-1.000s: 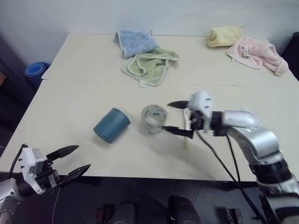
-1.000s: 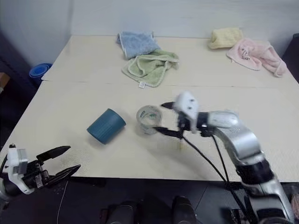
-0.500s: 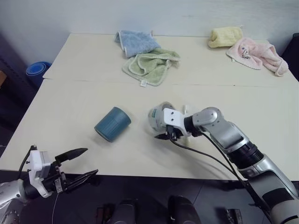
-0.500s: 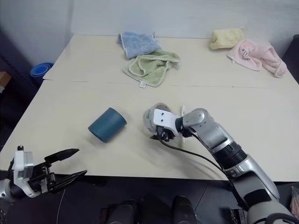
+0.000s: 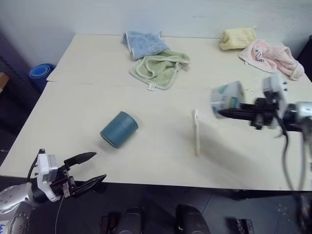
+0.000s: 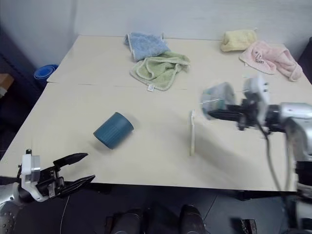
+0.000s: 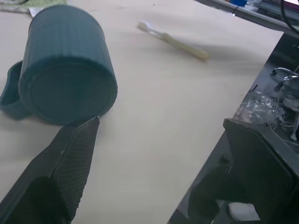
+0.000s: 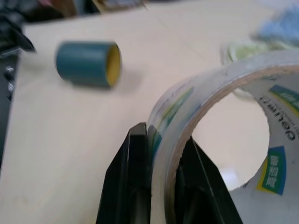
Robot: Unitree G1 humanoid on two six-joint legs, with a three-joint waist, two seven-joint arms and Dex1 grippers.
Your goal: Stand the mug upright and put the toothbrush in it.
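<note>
Currently the cream table (image 5: 73, 107) is carrying everything — four towels lying along its far side, the task's things nearer the front. The mug (image 5: 118, 129) is lying on its side left of centre, its closed base facing the left gripper (image 5: 88, 168) and its yellowish mouth turning away toward the table's right; the handle is showing low on one side in the left wrist view. The left gripper is hovering at the front edge, just short of the mug's base, fingers spread wide and holding nothing, so the left arm is reading as the nearer one for righting the mug; its jaws would have to come round the ribbed wall across the mug's long axis. The toothbrush (image 5: 196, 138) is lying flat right of centre, well apart from the mug, long axis running front to back, bristle head at the far end. The right gripper (image 5: 226, 113) is pinching the wall of the roll of tape (image 5: 226, 96) between closed fingers and holding it up in the air — a second ago the roll was resting beside the toothbrush with these fingers open around it; now it is being carried off to the right, leaving the toothbrush exposed.
</note>
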